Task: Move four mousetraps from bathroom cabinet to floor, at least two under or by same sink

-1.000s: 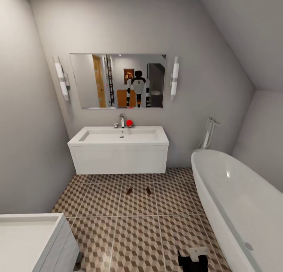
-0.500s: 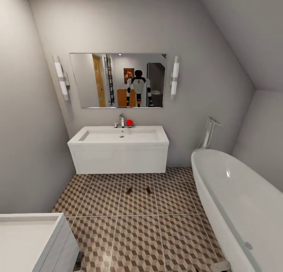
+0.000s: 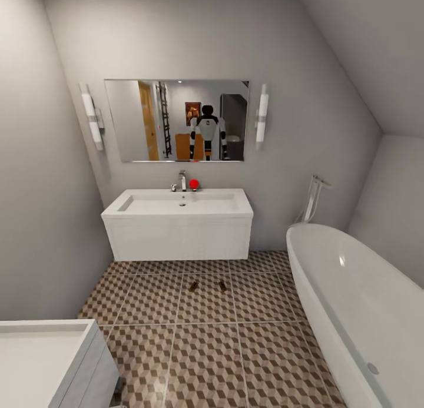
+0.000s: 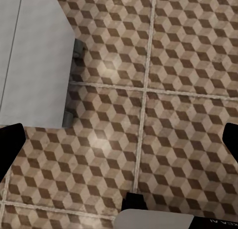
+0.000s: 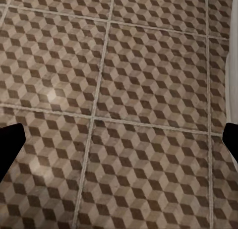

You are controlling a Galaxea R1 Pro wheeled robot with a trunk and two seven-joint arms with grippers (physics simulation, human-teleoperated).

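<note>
Two small tan wooden mousetraps (image 3: 193, 287) lie on the cube-patterned tiled floor (image 3: 206, 349) before the white sink (image 3: 179, 205); both grippers' fingers spread empty, so fetching the rest seems next.

Right gripper dropped out of the head view

A second earlier the black-and-white right gripper stood low over the brown, beige and white cube-patterned floor tiles (image 3: 235, 361) beside the oval white bathtub (image 3: 353, 302); half a second on, a sliver of it remained at the frame's bottom edge, then bare tile took its place.
</note>
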